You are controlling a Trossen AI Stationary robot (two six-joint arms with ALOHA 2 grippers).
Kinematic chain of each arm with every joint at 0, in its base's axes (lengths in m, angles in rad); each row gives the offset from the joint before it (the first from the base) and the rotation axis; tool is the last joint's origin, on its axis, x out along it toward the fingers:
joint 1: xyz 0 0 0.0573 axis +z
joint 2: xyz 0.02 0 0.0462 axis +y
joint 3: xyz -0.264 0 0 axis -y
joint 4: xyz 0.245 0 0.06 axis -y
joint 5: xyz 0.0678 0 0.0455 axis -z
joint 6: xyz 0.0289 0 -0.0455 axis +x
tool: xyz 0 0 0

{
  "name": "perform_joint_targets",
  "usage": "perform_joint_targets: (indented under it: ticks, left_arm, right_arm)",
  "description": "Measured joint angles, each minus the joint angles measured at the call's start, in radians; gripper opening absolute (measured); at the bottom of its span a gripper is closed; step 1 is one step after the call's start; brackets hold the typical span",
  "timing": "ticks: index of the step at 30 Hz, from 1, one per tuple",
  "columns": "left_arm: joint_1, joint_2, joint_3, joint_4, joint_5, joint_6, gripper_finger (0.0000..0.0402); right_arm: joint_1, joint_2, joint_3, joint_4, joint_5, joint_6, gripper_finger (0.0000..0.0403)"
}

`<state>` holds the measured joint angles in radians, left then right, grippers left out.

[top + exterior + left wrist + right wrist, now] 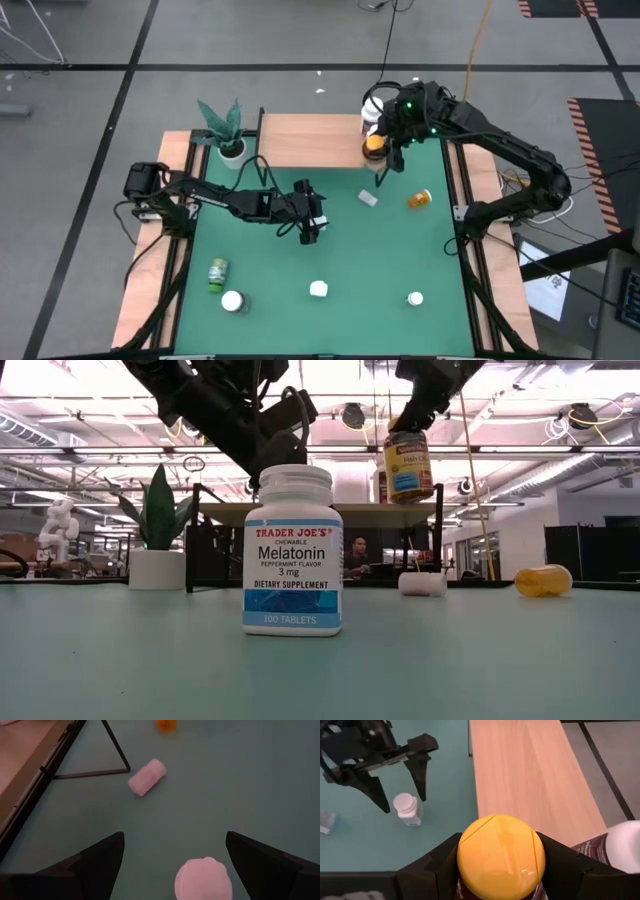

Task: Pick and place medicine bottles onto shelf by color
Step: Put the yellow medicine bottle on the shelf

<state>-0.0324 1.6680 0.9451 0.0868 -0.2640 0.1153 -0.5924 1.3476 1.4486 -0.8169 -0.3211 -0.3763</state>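
The light-wood shelf (305,140) stands at the table's far edge. My right gripper (382,146) hangs over its right end, shut on an amber bottle with a yellow cap (407,465). A white-capped bottle (620,845) stands on the shelf next to it. At mid-table my left gripper (173,837) is open. Its fingers stand on either side of an upright white bottle (409,809) without touching it; its cap (202,879) shows between them. My right gripper pinches the amber bottle at its yellow cap (466,851), one finger (437,867) on each side. The fingers slant down from the table's right. The bottle hangs below them, nearly upright, its base just above the shelf board (330,510).
A white bottle (368,198) and an orange one (420,199) lie on the green mat before the shelf. A green bottle (218,272) and three white ones, among them (319,289), sit near the front edge. A potted plant (225,125) stands at the shelf's left end.
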Motion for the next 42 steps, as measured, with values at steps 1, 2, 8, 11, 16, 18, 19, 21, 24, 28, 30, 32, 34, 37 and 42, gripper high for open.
perform_joint_targets:
  ticks: [1,2,8,11,16,18,19,21,24,28,30,32,34,37,42]
  left_arm:
    - [0.0,0.0,0.0,0.0,0.0,-0.001,0.0351]
    - [0.0,0.0,0.0,0.0,0.0,-0.001,0.0351]
    - [0.0,0.0,0.0,0.0,0.0,-0.001,0.0351]
    - [0.0,0.0,0.0,0.0,0.0,-0.001,0.0351]
    - [0.0,0.0,0.0,0.0,0.0,-0.001,0.0351]
    - [0.0,0.0,0.0,0.0,0.0,-0.001,0.0351]
    - [0.0,0.0,0.0,0.0,0.0,-0.001,0.0351]
    - [0.0,0.0,0.0,0.0,0.0,-0.001,0.0351]
    - [0.0,0.0,0.0,0.0,0.0,-0.001,0.0351]
    - [0.0,0.0,0.0,0.0,0.0,-0.001,0.0351]
    - [0.0,0.0,0.0,0.0,0.0,-0.001,0.0351]
    - [0.0,0.0,0.0,0.0,0.0,-0.001,0.0351]
    - [0.0,0.0,0.0,0.0,0.0,0.0,0.0351]
    - [0.0,0.0,0.0,0.0,0.0,0.006,0.0351]
    - [0.0,0.0,0.0,0.0,0.0,0.008,0.0351]
  right_arm:
    - [-0.005,0.0,-0.004,0.002,0.001,-0.005,0.0211]
    - [-0.009,-0.001,-0.007,0.008,0.001,-0.009,0.0211]
    - [-0.037,-0.002,-0.03,0.049,-0.002,-0.038,0.0211]
    - [-0.05,-0.002,-0.043,0.071,-0.012,-0.051,0.0211]
    - [-0.071,-0.002,-0.054,0.089,-0.053,-0.057,0.0211]
    - [-0.076,-0.002,-0.055,0.095,-0.051,-0.062,0.0212]
    - [-0.078,-0.002,-0.055,0.095,-0.051,-0.065,0.0212]
    - [-0.082,-0.002,-0.055,0.096,-0.051,-0.073,0.0212]
    - [-0.088,-0.002,-0.055,0.096,-0.051,-0.085,0.0212]
    - [-0.089,-0.002,-0.055,0.095,-0.051,-0.085,0.0216]
    - [-0.089,-0.002,-0.055,0.095,-0.051,-0.085,0.0224]
    - [-0.089,-0.002,-0.055,0.095,-0.05,-0.086,0.0238]
    - [-0.089,-0.002,-0.055,0.096,-0.048,-0.086,0.0254]
    - [-0.089,-0.002,-0.055,0.1,-0.048,-0.086,0.0272]
    - [-0.089,-0.002,-0.055,0.113,-0.043,-0.089,0.0286]
